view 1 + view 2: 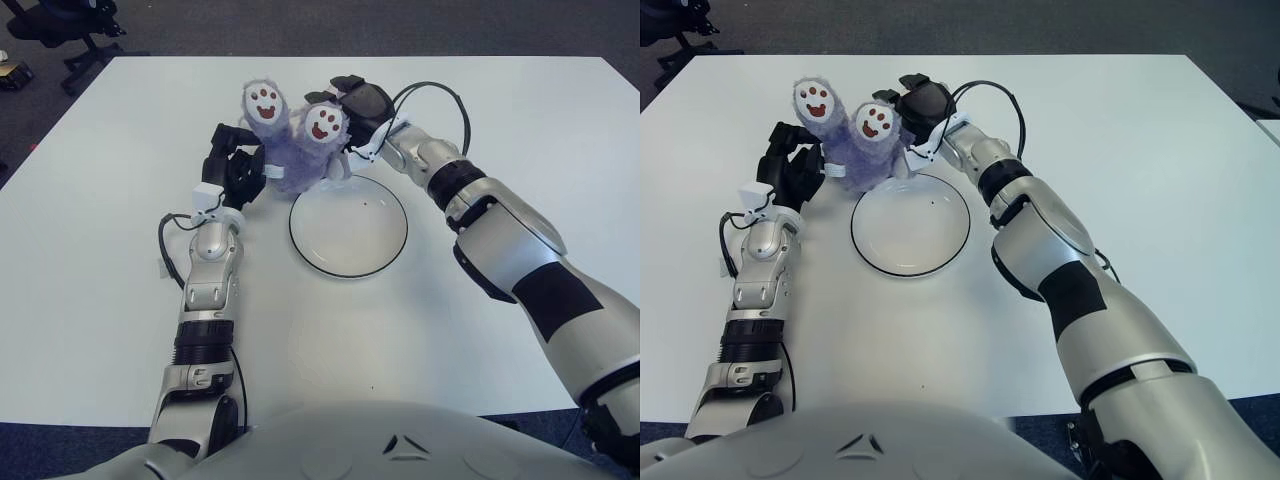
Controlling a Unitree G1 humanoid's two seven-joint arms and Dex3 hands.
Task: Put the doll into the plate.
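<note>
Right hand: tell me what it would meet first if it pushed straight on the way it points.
The right hand points toward the robot's left, at the purple doll beside it. It would probably meet the doll first, likely already touching it; depth is unclear.

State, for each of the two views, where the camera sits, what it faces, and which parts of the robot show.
Left eye view: on the head, looking down at the white table; both arms and chest show.
Right eye view: set slightly right, same aim, same body parts.
Shared: purple doll between left hand and right hand, behind the plate.
</note>
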